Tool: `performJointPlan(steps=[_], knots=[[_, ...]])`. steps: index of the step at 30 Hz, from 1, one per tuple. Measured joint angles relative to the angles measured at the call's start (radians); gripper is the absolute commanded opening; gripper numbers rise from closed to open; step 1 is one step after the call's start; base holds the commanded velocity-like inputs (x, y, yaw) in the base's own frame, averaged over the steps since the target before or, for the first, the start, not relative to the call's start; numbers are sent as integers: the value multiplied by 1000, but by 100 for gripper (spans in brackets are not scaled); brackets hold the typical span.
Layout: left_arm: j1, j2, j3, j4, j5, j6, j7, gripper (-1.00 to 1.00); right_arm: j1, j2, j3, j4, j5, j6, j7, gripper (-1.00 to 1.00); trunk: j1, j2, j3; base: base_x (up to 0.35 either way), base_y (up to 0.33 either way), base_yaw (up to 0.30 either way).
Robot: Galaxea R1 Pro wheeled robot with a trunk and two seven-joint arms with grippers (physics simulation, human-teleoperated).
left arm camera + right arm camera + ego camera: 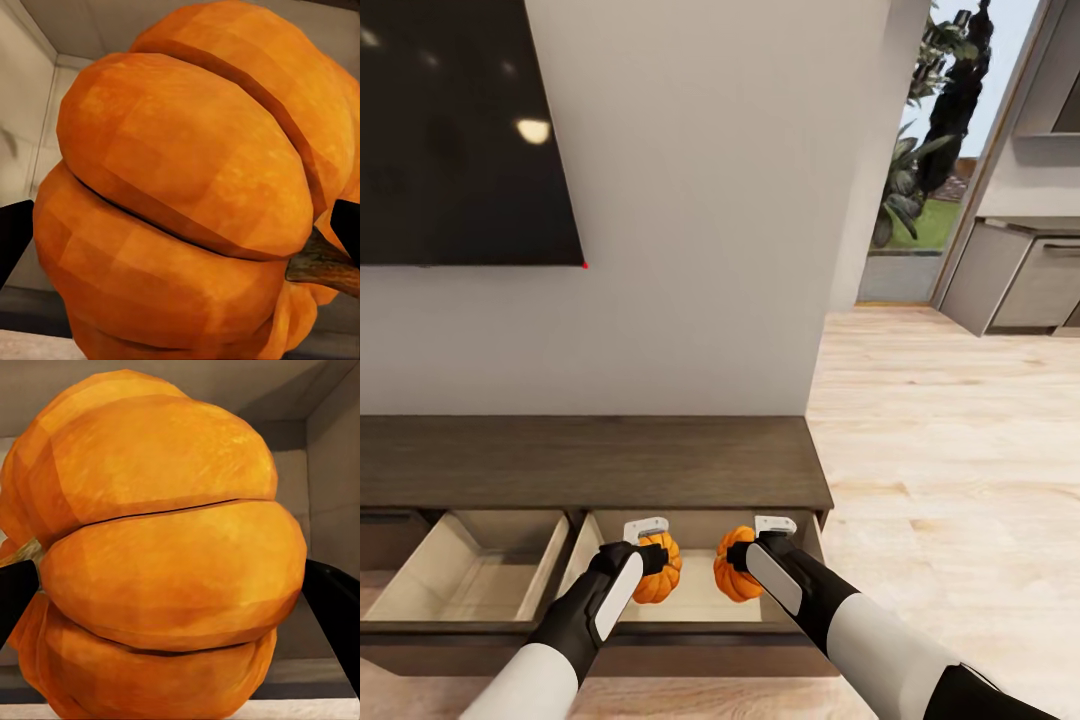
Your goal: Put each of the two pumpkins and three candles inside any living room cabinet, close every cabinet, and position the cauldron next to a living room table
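Each tool, left tool (652, 556) and right tool (743, 556), is gripping a pumpkin (660, 570) over the cabinet's open drawer (700, 600); releasing should come next.

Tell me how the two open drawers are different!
The right-hand drawer has two orange pumpkins over it, one pumpkin in the left tool and the other pumpkin in the right tool. The left-hand drawer has nothing showing inside it. The right-hand drawer sits at the cabinet's end by the bare floor; the left-hand drawer is further along. Both are pulled out and pale beige inside.
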Motion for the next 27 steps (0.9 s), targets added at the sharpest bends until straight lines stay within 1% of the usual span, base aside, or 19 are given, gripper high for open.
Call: performJointPlan(steps=[12, 22, 27], knots=[[0, 0, 1, 0, 0, 0, 0, -100, 0, 0, 0, 0, 0, -1, 0, -100, 46, -84, -38, 0, 0, 0], [0, 0, 1, 0, 3, 0, 0, -100, 0, 0, 0, 0, 0, -1, 0, -100, 46, -84, -38, 1, 0, 0], [0, 0, 1, 0, 3, 0, 0, -100, 0, 0, 0, 0, -1, -1, 0, -100, 46, -84, -38, 169, 0, 0]])
